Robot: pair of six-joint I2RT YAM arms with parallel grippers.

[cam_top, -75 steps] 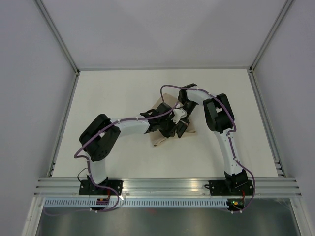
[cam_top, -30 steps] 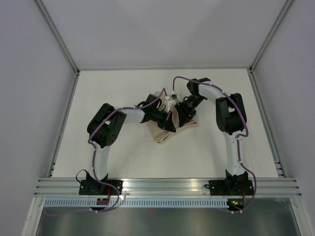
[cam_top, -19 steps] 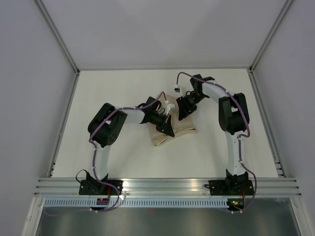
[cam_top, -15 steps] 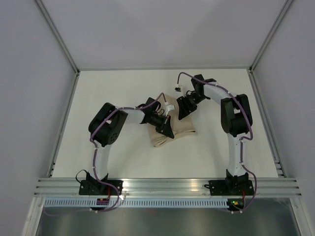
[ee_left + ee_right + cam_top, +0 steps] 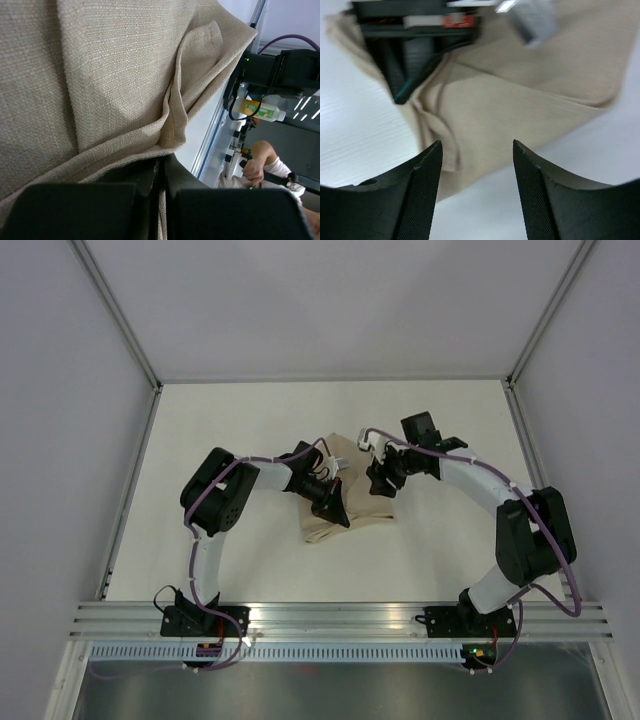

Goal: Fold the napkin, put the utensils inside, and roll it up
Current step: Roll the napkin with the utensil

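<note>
Fingertips of left gripper (image 5: 161, 180) pressed together on a raised fold of the tan-beige woven cloth napkin (image 5: 100, 75), rest of the cloth spreading away beyond them in soft creases. Jaws of right gripper (image 5: 476, 150) apart and empty, napkin just below and ahead of the tips. Probably light, limp, grippy weave. Best pinched at an edge or crease, not mid-panel.

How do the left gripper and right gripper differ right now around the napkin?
The left gripper is shut, pinching a fold of the napkin; the right gripper is open and grips nothing. The left gripper reaches in from the napkin's left, the right gripper from its right. Both have black fingers and point at the napkin.
</note>
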